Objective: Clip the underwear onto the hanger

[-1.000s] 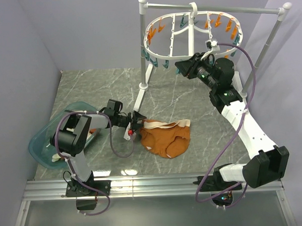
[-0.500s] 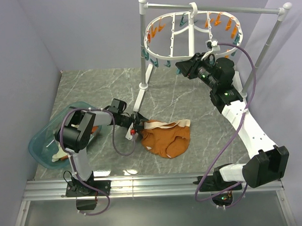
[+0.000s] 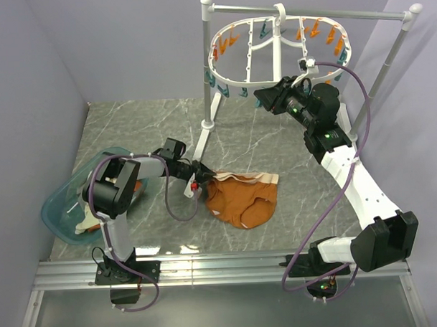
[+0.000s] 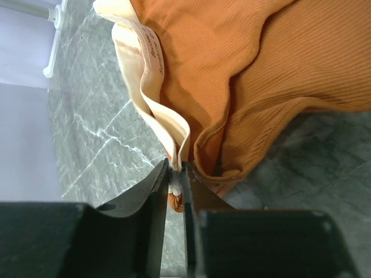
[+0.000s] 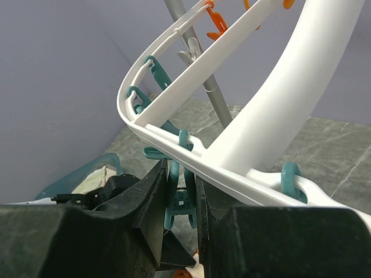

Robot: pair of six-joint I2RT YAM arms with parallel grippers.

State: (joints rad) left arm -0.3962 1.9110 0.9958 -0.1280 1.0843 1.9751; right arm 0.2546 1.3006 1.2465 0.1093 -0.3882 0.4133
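The rust-orange ribbed fabric underwear (image 3: 243, 200) with a cream waistband lies on the grey marble-pattern desk (image 3: 145, 130), near its middle and in front of the foot of the stand. The left end of the waistband goes into the left tool (image 3: 200, 180). In the left wrist view the two black fingers of this tool (image 4: 175, 172) stand almost together, and the folded cream edge of the underwear (image 4: 232, 69) is pinched between them.

The large white plastic oval hanger (image 3: 216, 63) hangs by its hook from the top bar of the grey-white metal pole stand (image 3: 314, 12), well apart from the underwear and above the far side of the desk. Teal and orange clothespins hang around its ring. The right tool (image 3: 261, 97) is raised to the near rim of the hanger (image 5: 278, 98). Its fingers (image 5: 181, 174) are nearly closed on one teal plastic clothespin (image 5: 181, 202) that hangs under the rim.

A teal translucent plastic basin (image 3: 51, 205) stands at the left edge of the desk.
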